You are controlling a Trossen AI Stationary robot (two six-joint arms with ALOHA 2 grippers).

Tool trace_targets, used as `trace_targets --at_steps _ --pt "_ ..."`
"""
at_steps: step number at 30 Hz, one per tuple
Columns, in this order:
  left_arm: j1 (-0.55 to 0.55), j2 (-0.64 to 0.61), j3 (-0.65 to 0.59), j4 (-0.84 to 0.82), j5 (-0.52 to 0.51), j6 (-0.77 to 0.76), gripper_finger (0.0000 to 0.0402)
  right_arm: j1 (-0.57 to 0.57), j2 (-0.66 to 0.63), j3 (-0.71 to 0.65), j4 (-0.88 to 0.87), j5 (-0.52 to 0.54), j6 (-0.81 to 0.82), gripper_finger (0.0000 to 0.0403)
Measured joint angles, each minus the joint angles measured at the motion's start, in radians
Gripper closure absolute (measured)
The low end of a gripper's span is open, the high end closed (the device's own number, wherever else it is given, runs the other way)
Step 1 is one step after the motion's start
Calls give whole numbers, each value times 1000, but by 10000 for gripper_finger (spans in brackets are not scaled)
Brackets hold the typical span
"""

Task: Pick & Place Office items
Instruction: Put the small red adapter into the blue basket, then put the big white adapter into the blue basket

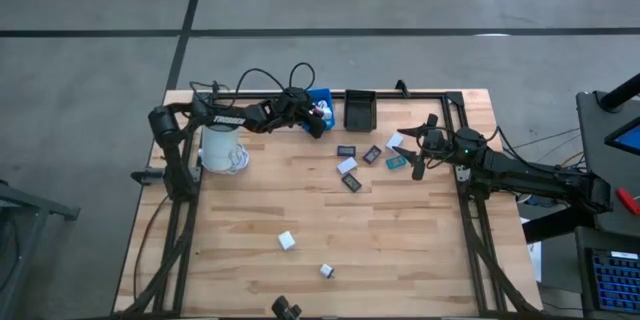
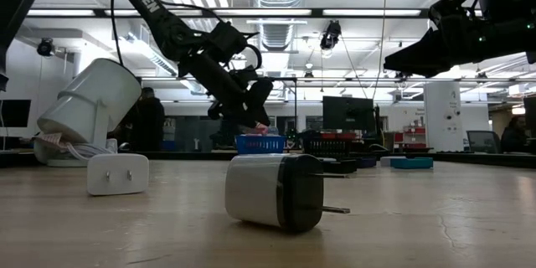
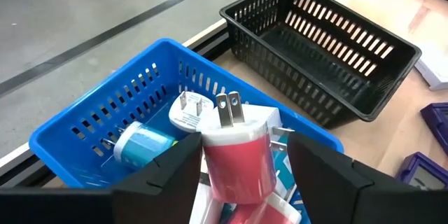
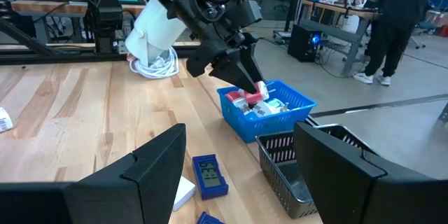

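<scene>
On a wooden worktop (image 1: 330, 230), the left end effector (image 3: 241, 171) hangs over the blue bin (image 3: 91, 122), fingers spread around a red plug adapter (image 3: 238, 161) that could drop into the bin, while the right end effector (image 4: 238, 157), released, waits near the black bin (image 4: 287, 168).

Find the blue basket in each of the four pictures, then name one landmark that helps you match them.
High view: blue basket at the table's far edge, under the left gripper.
Low view: small, centre background, below that gripper.
Left wrist view: fills the left and centre, a red plug adapter over it.
Right wrist view: right of centre.
Shared landmark: the black basket right beside it.
</scene>
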Motion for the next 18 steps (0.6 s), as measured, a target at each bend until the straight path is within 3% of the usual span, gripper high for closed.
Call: trace_targets --at_steps 18 --pt "1 -72 -1 -8 0 24 183 0 0 0 0 0 0 147"
